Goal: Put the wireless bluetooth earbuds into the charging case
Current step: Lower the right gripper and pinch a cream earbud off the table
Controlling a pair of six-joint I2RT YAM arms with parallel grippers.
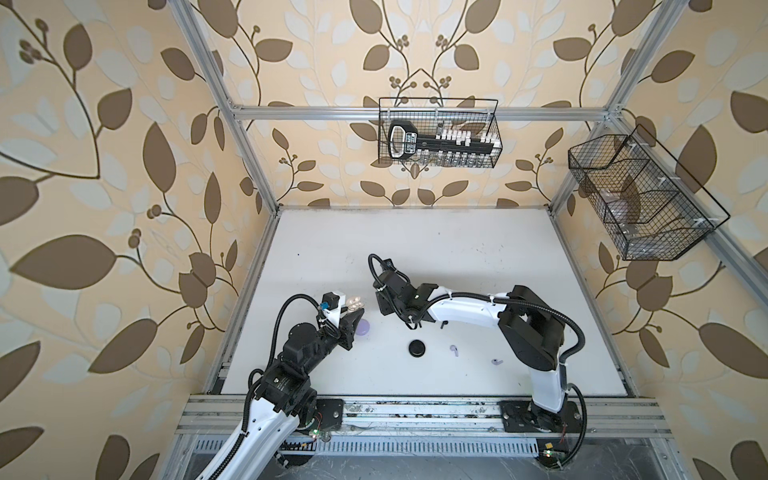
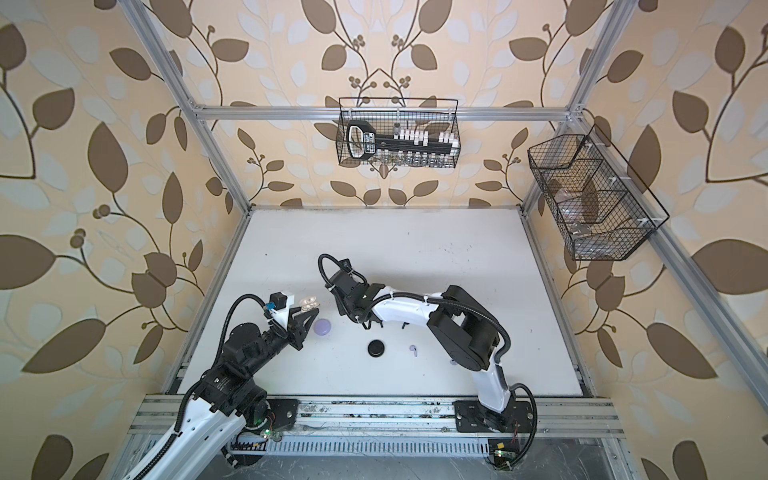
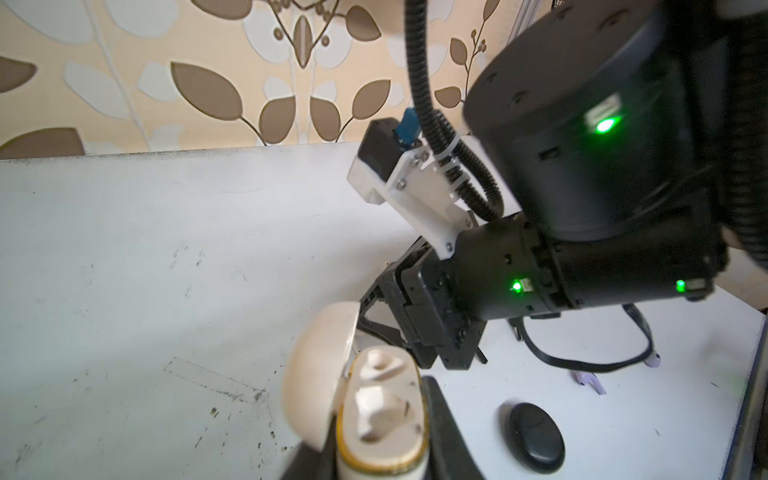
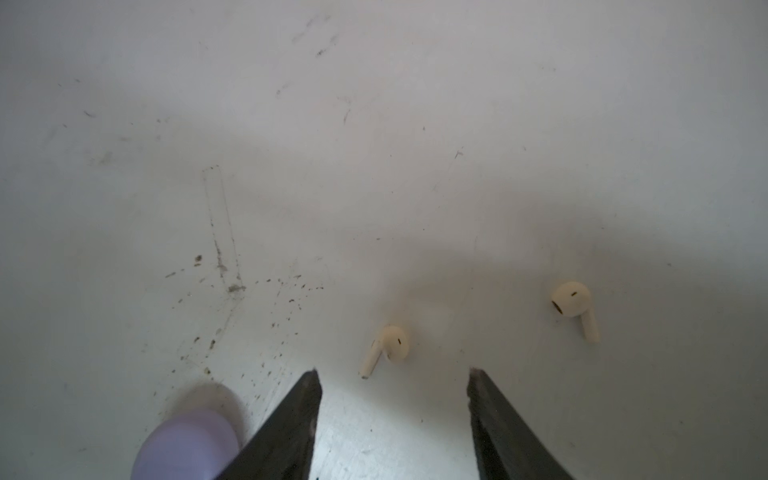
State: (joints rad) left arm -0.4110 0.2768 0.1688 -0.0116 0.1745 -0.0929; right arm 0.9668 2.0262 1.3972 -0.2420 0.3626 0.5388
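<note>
Though the top views miss them, two white earbuds (image 4: 388,347) (right wrist).

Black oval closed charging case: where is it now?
In both top views the black case lies toward the front of the white table, between the round lavender case on its left and a lavender earbud on its right.

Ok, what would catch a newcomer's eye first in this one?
The left tool holds an open white charging case, seemingly empty, at the left of the table. The right tool hangs open near the middle, two white earbuds lying loose before it. Nearer the front lie a closed black case and two lavender earbuds, with a closed lavender case beside the left tool.
</note>
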